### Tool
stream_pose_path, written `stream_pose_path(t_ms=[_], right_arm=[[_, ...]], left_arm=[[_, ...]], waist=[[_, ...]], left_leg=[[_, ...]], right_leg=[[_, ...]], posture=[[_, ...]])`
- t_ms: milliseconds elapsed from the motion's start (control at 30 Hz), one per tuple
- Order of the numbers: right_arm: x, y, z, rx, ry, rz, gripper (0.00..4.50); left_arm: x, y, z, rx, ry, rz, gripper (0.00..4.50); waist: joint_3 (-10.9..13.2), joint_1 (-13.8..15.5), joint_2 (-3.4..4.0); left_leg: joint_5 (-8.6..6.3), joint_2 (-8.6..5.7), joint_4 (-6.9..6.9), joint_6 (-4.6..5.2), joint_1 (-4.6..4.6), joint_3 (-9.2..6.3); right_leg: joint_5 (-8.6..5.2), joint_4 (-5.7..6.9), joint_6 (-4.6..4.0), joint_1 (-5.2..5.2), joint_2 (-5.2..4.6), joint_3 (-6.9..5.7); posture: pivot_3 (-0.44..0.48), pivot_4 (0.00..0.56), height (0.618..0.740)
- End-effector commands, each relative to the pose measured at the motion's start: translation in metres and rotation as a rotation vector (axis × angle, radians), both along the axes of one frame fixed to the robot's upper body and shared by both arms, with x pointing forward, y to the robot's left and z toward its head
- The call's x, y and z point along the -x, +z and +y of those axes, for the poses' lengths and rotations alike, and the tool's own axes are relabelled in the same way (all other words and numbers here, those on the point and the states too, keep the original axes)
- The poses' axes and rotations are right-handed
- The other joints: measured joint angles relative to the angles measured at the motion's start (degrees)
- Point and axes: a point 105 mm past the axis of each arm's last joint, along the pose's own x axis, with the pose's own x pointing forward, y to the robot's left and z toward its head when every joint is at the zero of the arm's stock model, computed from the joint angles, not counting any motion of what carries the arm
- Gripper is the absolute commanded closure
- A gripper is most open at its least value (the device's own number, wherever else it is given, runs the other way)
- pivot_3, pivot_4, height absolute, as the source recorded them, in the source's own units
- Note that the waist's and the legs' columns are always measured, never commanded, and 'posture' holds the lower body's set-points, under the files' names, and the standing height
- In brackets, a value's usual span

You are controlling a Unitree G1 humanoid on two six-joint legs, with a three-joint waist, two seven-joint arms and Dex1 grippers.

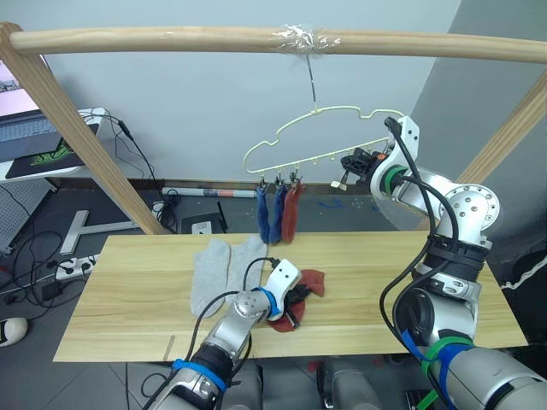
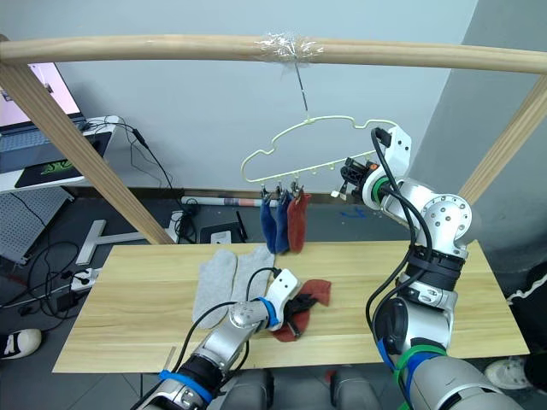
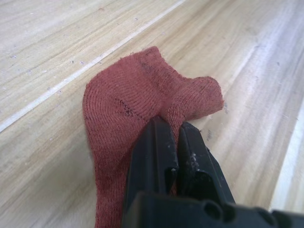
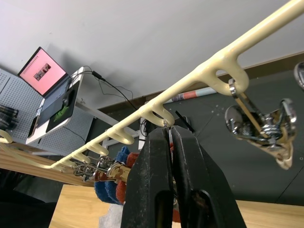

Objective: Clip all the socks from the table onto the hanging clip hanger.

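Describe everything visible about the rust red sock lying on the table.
The rust red sock is a short ankle sock of soft ribbed knit, lying crumpled and partly folded on the pale wooden table, to the robot's right of the two grey socks and apart from them. The left gripper is shut on a bunched fold of it, which rises into a ridge between the fingers. The rest lies flat on the planks.

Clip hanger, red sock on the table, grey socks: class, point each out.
clip hanger [image 1: 295, 131], left eye view, its upper wire.
red sock [image 3: 128, 102], left wrist view, its knit middle.
grey socks [image 1: 214, 269], left eye view, the left sock's middle.
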Motion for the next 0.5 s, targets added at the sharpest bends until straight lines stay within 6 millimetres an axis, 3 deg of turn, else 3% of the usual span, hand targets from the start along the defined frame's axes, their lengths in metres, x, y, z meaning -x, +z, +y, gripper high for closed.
stream_pose_path(t_ms=[33, 167, 333, 500], right_arm=[[0.001, -0.004, -0.012, 0.01, -0.046, 0.01, 4.5], [0.003, -0.001, -0.011, 0.002, -0.032, 0.008, 4.5], [0.001, 0.004, -0.014, -0.025, -0.031, 0.023, 4.5], [-0.001, 0.005, -0.02, -0.037, -0.037, 0.043, 4.5]], left_arm=[[-0.007, 0.037, -0.008, 0.092, -0.04, -0.144, 4.48], [-0.011, 0.073, -0.013, 0.154, -0.086, -0.336, 4.48], [-0.011, 0.123, -0.017, 0.221, -0.139, -0.633, 4.48], [-0.01, 0.144, -0.015, 0.245, -0.13, -0.802, 4.48]], waist=[[0.0, 0.1, 0.01], [-0.3, 0.3, 0.05], [-0.5, 0.5, 0.18], [-0.5, 0.7, 0.18]], left_leg=[[0.0, 0.0, 0.0, 0.0, 0.0, 0.0], [0.0, -0.02, 0.02, 0.0, -0.02, 0.02], [0.0, -0.02, 0.0, 0.0, -0.01, 0.01], [0.0, -0.03, 0.02, 0.0, -0.01, 0.05]], right_leg=[[0.0, 0.0, 0.0, 0.0, 0.0, 0.01], [0.01, -0.01, 0.0, 0.0, -0.02, 0.02], [0.01, 0.01, 0.0, -0.01, -0.01, 0.02], [0.01, 0.0, 0.01, -0.01, -0.01, 0.07]], posture=[[0.096, 0.109, 0.74], [0.115, 0.082, 0.74], [0.126, 0.105, 0.74], [0.121, 0.116, 0.74]])
